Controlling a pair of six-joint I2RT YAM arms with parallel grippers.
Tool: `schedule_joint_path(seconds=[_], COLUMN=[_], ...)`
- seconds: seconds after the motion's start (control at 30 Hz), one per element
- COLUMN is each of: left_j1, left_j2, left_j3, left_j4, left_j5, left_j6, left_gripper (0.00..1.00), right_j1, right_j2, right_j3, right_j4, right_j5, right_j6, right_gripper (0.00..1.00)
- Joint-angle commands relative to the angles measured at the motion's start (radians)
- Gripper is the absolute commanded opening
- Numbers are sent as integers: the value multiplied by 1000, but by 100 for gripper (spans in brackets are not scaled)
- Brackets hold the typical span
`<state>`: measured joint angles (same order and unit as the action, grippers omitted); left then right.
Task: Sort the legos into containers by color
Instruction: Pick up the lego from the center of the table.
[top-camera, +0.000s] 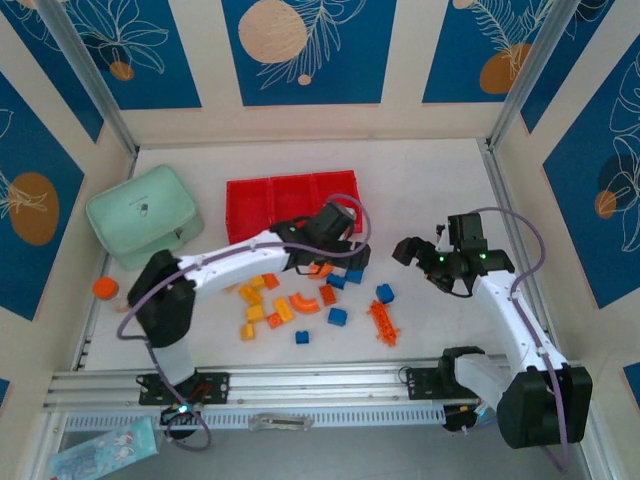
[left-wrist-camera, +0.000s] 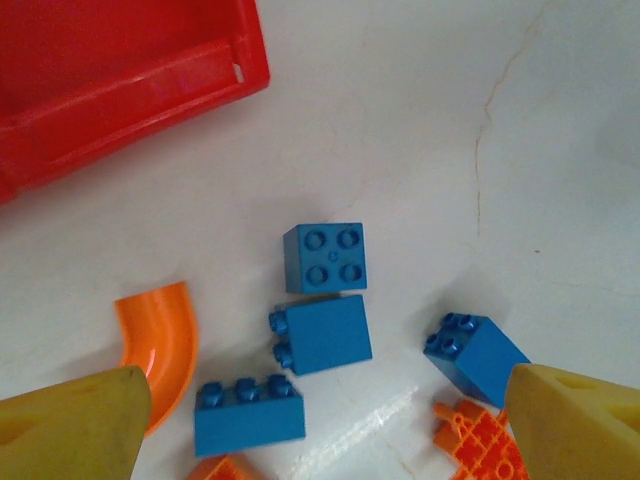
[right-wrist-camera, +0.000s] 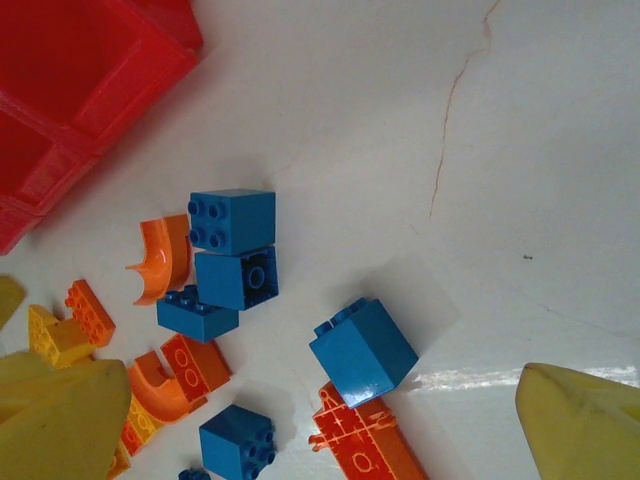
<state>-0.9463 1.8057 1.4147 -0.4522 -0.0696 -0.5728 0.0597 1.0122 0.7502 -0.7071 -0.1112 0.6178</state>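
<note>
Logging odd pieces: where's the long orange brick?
In the top view, the long orange brick lies at the legos' right edge, just below a blue brick.

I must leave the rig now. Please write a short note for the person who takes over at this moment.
Left gripper: open, empty, above a cluster of blue legos close to the red tray.
Right gripper: open, empty, hovering by the right side of the pile.
Done: nothing visible; no lego shows in the tray, as far as it is in view.
Left: all the blue, orange and yellow pieces lie loose on the table; each color needs its own compartment.
</note>
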Motion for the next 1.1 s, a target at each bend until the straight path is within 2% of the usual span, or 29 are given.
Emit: schedule_joint_path(seconds=[0.0,0.23,0.6,0.8,1.07], left_j1=[-8,-12,-14,-14,-13], left_j2=[87,268,466,511,517], left_j3=[104,323,530,543,545], left_j4=[-119,-253,-331,-346,-378], left_j5=[40,33,17,33,19], left_j6=[57,157,135,126,114], left_gripper=[88,82,72,64,46], right_j1=[-21,-59,-85,-86,-84], right_j2=[-15,-34,-41,-44,-41], right_j3=[-8,-6,-14,-21,-26], right_j4=[-34,-37,-34,-34,-18], right_j5=[-41,-35,-34,-26,-43], right_j6=[-6,-7,-14,-16,-12], right_gripper=[99,99,99,99,99])
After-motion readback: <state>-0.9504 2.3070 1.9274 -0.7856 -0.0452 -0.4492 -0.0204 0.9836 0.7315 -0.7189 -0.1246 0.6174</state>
